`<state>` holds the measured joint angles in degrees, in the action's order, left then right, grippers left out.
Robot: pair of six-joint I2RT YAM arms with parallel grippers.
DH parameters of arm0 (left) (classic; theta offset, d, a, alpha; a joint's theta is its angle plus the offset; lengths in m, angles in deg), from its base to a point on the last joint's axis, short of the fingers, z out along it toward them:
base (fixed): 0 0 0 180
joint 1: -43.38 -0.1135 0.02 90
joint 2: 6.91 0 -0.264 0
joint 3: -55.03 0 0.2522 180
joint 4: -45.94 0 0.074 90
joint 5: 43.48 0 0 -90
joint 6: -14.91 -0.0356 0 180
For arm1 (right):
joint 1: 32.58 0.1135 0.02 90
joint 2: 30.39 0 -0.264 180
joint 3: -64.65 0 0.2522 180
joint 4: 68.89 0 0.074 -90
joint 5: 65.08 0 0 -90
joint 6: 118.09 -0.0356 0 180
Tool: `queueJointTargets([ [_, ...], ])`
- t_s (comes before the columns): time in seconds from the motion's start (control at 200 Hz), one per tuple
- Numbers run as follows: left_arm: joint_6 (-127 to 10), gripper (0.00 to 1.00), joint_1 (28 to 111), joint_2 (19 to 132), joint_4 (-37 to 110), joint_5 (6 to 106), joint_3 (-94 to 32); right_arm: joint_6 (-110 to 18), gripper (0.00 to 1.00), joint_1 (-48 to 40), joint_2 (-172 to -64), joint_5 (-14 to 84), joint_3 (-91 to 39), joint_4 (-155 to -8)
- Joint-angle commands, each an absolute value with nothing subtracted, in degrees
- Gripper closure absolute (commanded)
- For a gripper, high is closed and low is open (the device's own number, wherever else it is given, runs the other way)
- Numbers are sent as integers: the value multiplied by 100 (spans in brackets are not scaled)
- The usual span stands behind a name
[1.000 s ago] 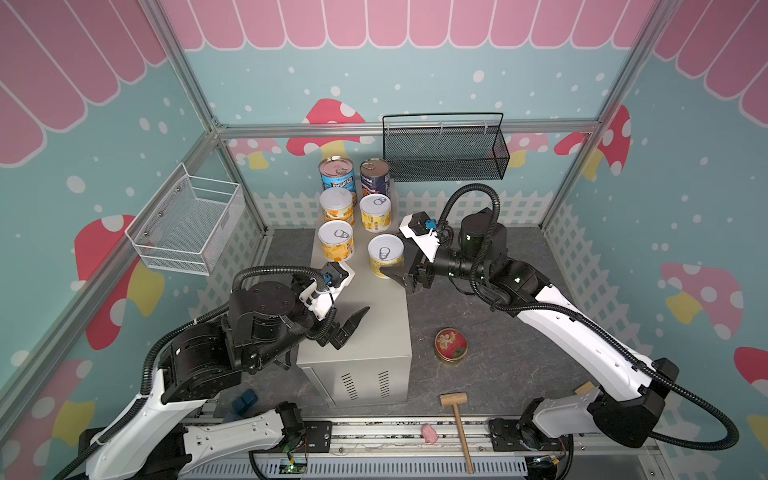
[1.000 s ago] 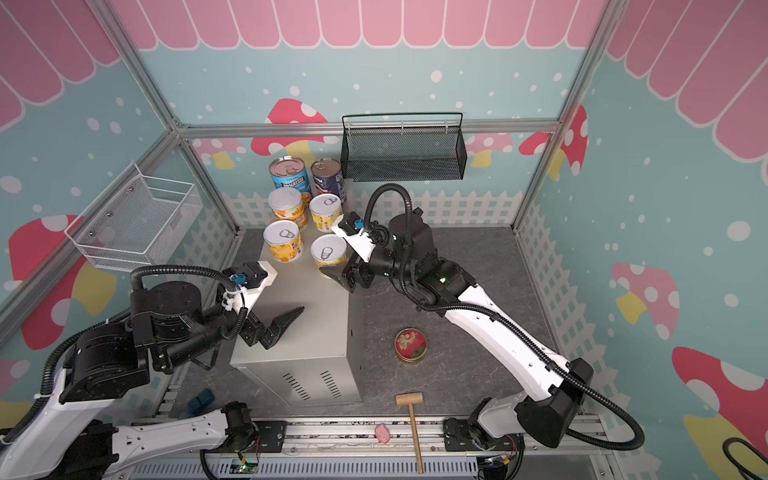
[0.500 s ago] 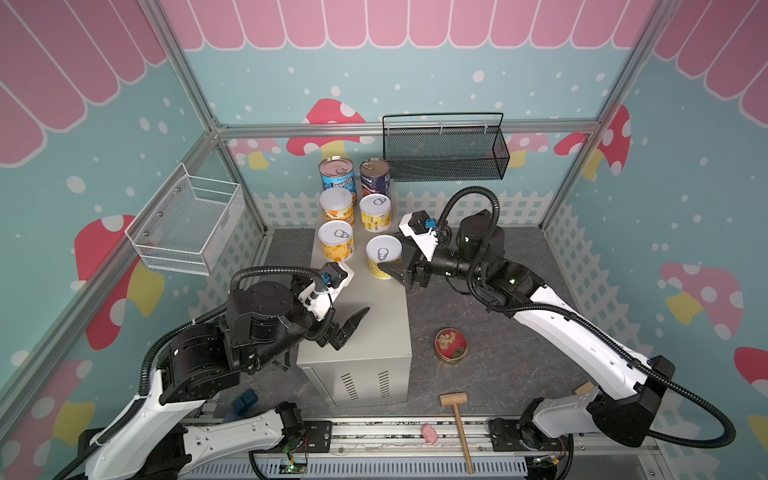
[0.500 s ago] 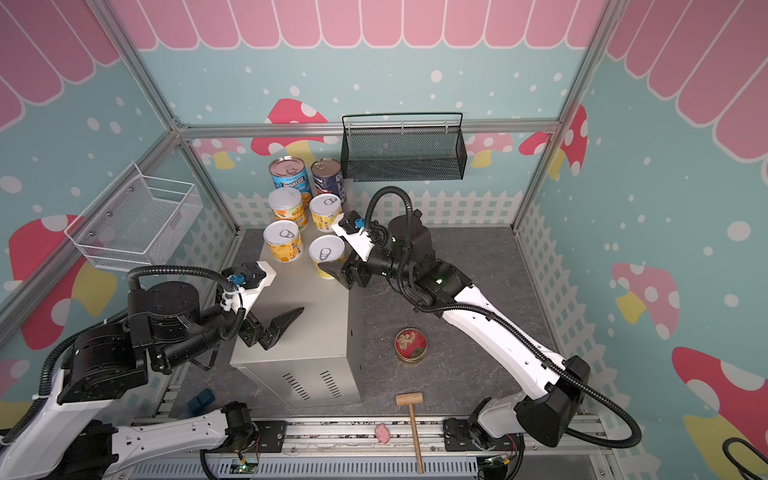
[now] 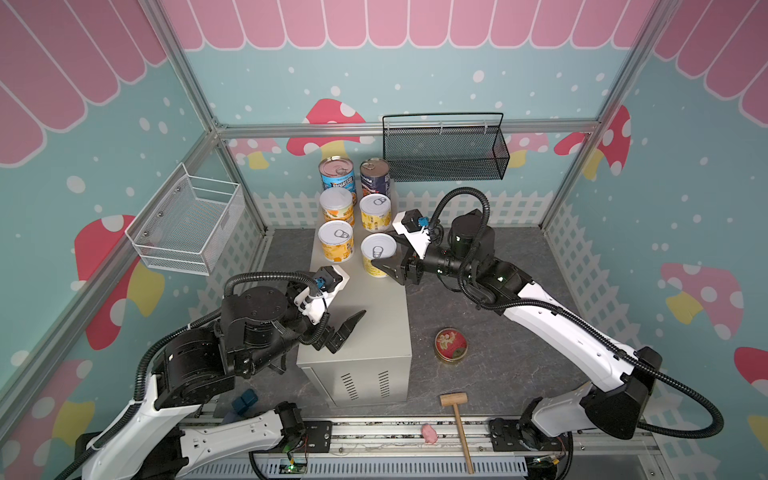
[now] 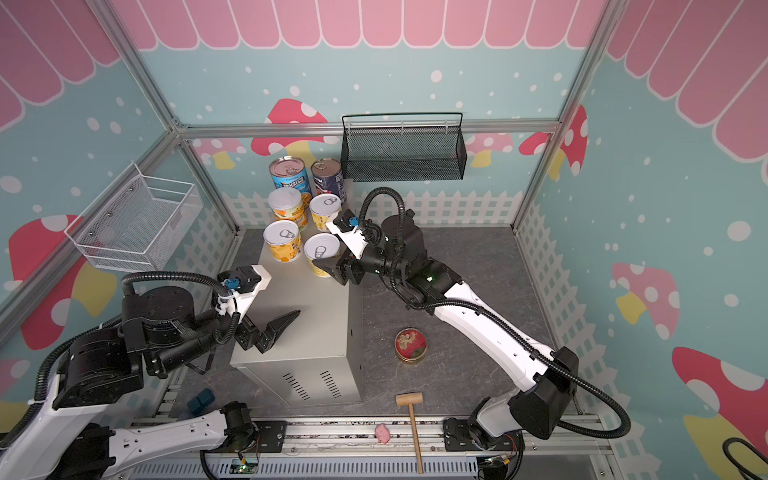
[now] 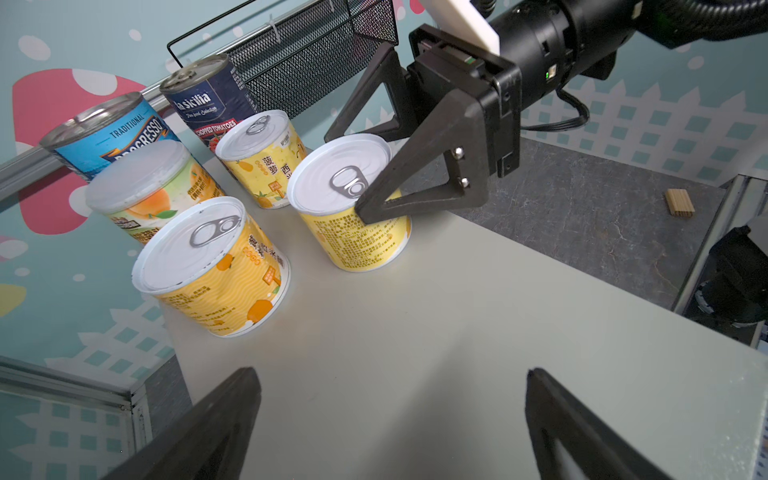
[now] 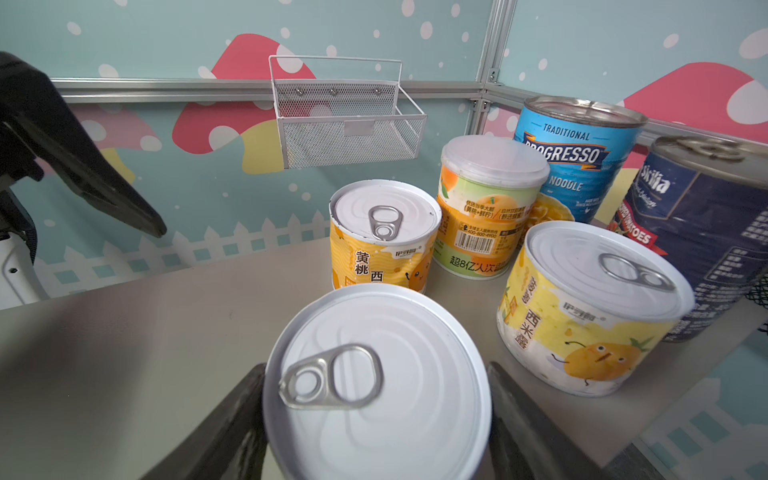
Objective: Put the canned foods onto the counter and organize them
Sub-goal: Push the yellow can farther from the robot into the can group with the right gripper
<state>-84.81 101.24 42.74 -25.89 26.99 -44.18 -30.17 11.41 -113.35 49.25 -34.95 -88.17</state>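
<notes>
Yellow, the nearest can stands on the beige surface in both top views, the right gripper straddling it, the red-lidded tin on the floor; the left wrist view shows the left gripper wide apart; the right wrist view shows fingers flanking that can, clamping unclear.

Left claw agape (right claw narrower)
</notes>
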Motion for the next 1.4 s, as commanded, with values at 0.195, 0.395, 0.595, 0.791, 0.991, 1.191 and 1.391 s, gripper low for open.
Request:
queueJointTargets([
  [0.195, -8467, 0, 10099, 4178, -2354, 2367, -4146, -3049, 30, 1198, -11581, 4600, -3557, -8651],
  [0.395, -8520, 0, 10103, 4143, -2105, 2122, -3987, -3037, 30, 1198, -11660, 4314, -3603, -8616],
  [0.595, -8616, 0, 10099, 4140, -1987, 2068, -3950, -3016, 30, 1196, -11768, 4182, -3680, -8615],
  [0.791, -8683, 0, 10097, 4110, -1911, 2042, -3911, -3065, 30, 1198, -11862, 3959, -3743, -8599],
  [0.991, -8735, 0, 10099, 4073, -1871, 2024, -3863, -3103, 30, 1198, -11936, 3902, -3797, -8599],
  [1.191, -8775, 0, 10103, 4013, -1818, 2007, -3762, -3115, 30, 1198, -11966, 3842, -3815, -8607],
  [1.391, -8784, 0, 10092, 3972, -1818, 1983, -3726, -3118, 29, 1198, -11942, 3819, -3800, -8599],
])
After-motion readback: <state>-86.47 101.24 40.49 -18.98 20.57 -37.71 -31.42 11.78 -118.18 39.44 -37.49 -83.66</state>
